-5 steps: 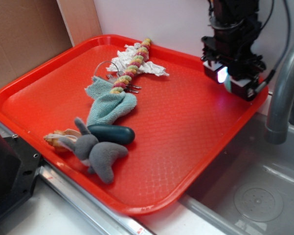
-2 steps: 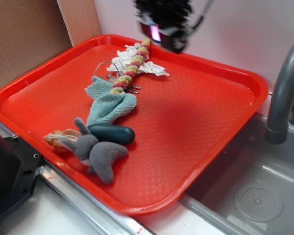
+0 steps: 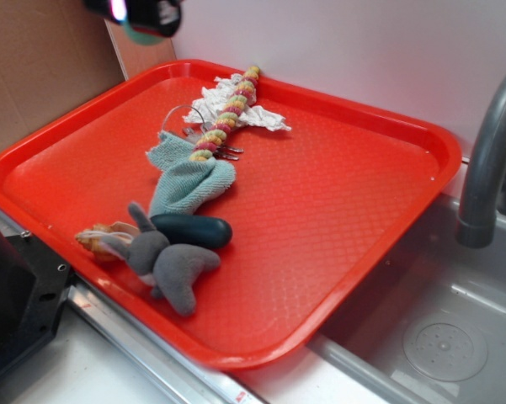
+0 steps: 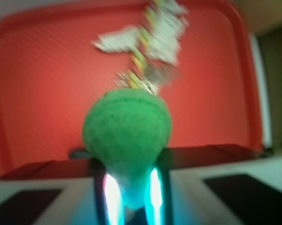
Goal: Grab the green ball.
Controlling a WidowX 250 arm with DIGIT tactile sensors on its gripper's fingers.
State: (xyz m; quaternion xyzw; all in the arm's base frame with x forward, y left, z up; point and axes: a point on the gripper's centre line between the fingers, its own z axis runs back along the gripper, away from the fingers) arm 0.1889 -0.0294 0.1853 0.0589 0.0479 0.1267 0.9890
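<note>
The green ball (image 4: 126,129) is a bumpy green sphere squeezed between my two fingers; it fills the middle of the wrist view. In the exterior view my gripper (image 3: 139,15) is high at the top left, above the far left corner of the red tray (image 3: 337,168), with a sliver of the green ball (image 3: 143,35) showing under it. The gripper is shut on the ball and holds it well clear of the tray.
On the tray lie a braided rope toy (image 3: 227,114), a white crumpled paper (image 3: 236,109), a pale teal cloth (image 3: 189,181), a dark teal oblong object (image 3: 194,229) and a grey plush toy (image 3: 168,261). A grey faucet (image 3: 488,160) and sink stand at the right. Cardboard stands at the left.
My gripper has swept from above the tray's far right corner leftward along the back edge to the far left corner, carrying the ball. The things on the tray have not moved.
</note>
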